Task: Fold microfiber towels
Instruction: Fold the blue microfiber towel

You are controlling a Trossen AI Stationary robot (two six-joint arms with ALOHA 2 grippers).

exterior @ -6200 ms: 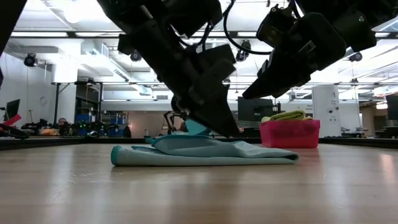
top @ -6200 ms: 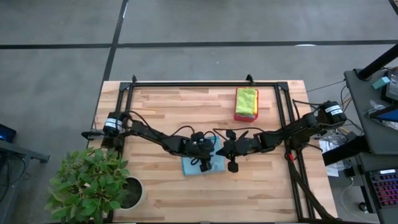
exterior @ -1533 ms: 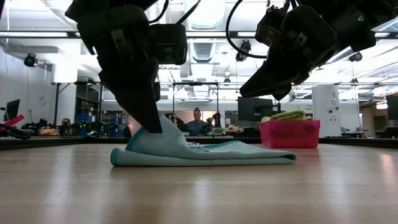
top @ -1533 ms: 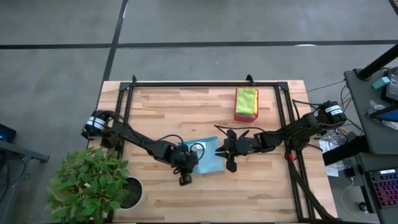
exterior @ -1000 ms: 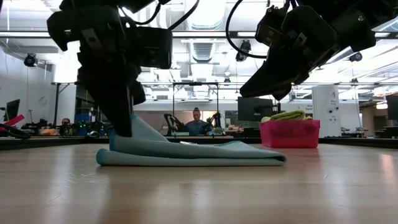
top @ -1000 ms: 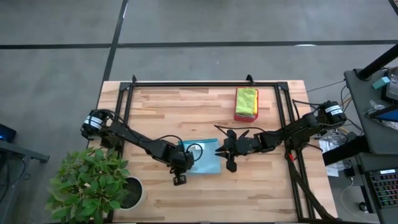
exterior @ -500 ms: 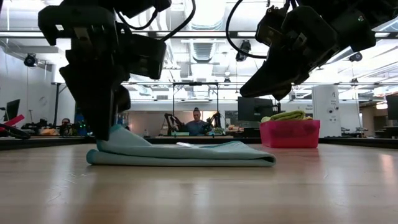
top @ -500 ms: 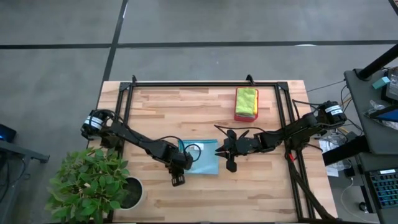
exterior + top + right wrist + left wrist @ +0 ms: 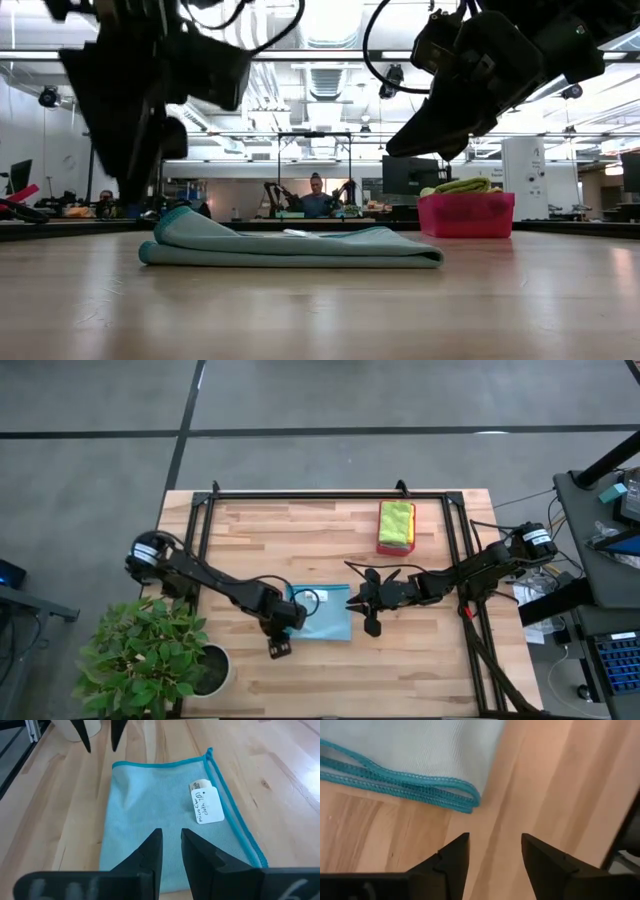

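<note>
So the left pincer (image 9: 280, 647) has let go of the light blue towel (image 9: 326, 612) and backed off past its left end; half a second ago it was still right by that end, and now in the low view the towel (image 9: 290, 247) lies flat on the bench (image 9: 420, 670) by itself, with the top layer rolled over neatly at the left. In the left wrist view we can see the fingers (image 9: 454, 860) spread apart with nothing between them, only bare wood, and the towel's stitched teal corner (image 9: 465, 800) sits just ahead of the tips, close but not touching. We'd say that means this fold is laid and released, so the towel looks about done unless it needs one more fold or a move to the pink tray (image 9: 396, 526) at the back, where green and yellow towels (image 9: 396, 520) are already stacked. The right pincer (image 9: 368, 603) hovers just off the towel's right end, fingers (image 9: 150, 855) narrowed to a slim gap and gripping nothing, pointing along the cloth with its white tag (image 9: 206, 802) in plain sight.
</note>
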